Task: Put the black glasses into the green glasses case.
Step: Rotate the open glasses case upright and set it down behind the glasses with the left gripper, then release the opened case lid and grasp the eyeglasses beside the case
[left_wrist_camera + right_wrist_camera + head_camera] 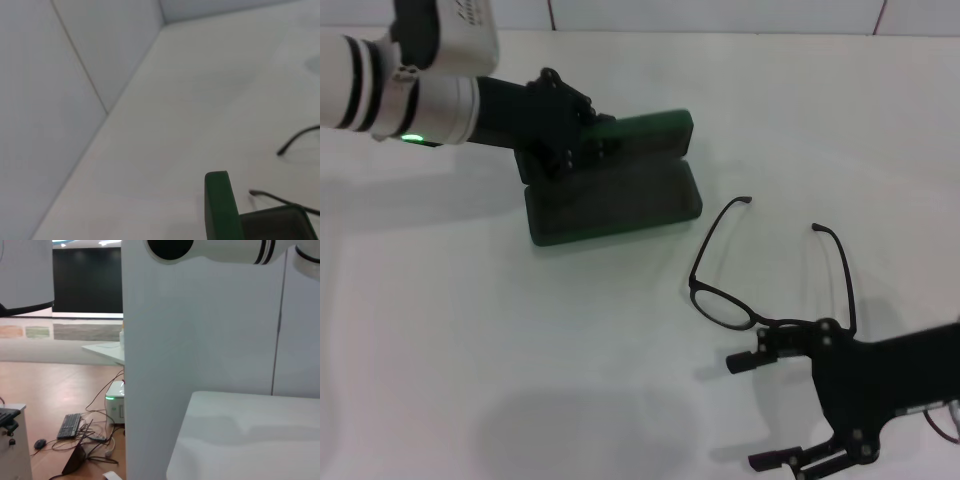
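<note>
The green glasses case [615, 190] lies open under the left gripper [582, 140], grip indiscernible; the black glasses [760, 290] await the spread right gripper [760, 410], still uncased.

White table [520, 380], wooden floor [45, 405]

Case [620, 200]: hard shell, dark green, matt, smooth; lid [220, 207] edge same finish, lining dark.
Glasses [770, 280]: thin black frame, plastic by look, slight sheen; clear lenses.
Table [520, 350]: white, smooth, matt.
Left gripper [582, 140] and right gripper [765, 410]: black, matt, plastic-looking.
Left arm [400, 80]: white glossy casing, black bands.
</note>
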### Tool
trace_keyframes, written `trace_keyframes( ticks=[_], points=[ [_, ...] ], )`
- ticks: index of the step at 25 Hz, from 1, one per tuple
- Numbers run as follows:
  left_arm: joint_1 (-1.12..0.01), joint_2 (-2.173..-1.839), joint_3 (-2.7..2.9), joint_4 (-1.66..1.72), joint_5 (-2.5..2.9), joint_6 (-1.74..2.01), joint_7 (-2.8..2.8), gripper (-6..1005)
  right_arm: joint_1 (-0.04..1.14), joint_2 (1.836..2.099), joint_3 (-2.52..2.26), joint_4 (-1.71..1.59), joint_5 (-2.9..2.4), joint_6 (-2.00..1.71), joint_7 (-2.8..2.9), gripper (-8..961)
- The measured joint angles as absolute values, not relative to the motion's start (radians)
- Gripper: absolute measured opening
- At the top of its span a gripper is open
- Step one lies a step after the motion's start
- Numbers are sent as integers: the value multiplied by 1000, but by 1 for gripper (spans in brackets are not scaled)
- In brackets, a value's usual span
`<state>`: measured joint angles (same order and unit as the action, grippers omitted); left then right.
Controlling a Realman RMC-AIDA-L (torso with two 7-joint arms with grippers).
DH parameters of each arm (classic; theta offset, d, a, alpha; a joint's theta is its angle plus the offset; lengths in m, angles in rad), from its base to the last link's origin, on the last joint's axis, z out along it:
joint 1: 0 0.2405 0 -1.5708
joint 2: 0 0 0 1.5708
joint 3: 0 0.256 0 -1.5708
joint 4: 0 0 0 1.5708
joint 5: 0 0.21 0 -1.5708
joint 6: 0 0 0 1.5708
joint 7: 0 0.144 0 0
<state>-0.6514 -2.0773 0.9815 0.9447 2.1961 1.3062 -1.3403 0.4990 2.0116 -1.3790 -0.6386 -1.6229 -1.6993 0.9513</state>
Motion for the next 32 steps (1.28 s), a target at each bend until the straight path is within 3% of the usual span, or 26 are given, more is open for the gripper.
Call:
trace_keyframes(
  ticks=[11, 22, 29, 32],
  points=[
    [-742, -2091, 1002, 841, 2224, 1283, -1296, 241, 476, 2004, -1379, -647, -1625, -1693, 949, 781],
    [-716, -2092, 1131, 849, 2173, 1209, -1342, 271, 473, 1997, -1347, -647, -1624, -1684, 955, 779],
    [-605, -2089, 1089, 917, 1836, 1206, -1297, 421, 470, 2008, -1252, -694, -1627, -1689, 1019, 778],
    [-555, -2089, 1076, 914, 1706, 1217, -1293, 485, 483, 2002, -1235, -850, -1707, -1657, 1248, 777]
  ],
)
